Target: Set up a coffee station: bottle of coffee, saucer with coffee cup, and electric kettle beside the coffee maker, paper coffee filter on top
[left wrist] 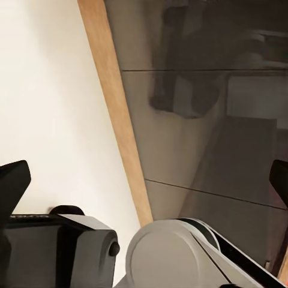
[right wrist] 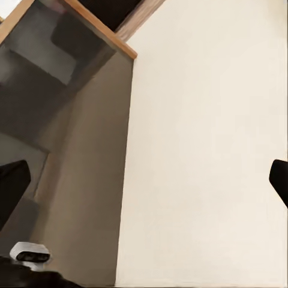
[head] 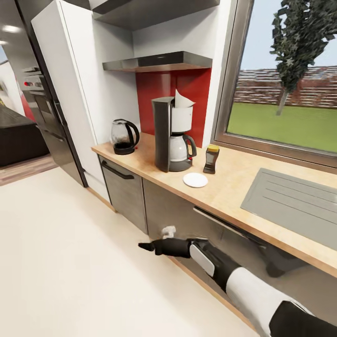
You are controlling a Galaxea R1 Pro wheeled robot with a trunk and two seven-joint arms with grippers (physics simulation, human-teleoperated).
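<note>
Along the countertop (head: 229, 189) stand the kettle (head: 124, 136), the coffee maker (head: 171, 135) topped by its filter (head: 183, 99), the coffee bottle (head: 211, 159) and a bare saucer (head: 195, 179). The left gripper (left wrist: 147, 180) and the right gripper (right wrist: 146, 180) gape empty by the cabinets. What remains, it seems, is fetching the cup onto the saucer.

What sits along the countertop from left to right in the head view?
electric kettle → coffee maker, with the paper coffee filter on top → saucer → bottle of coffee → sink
</note>
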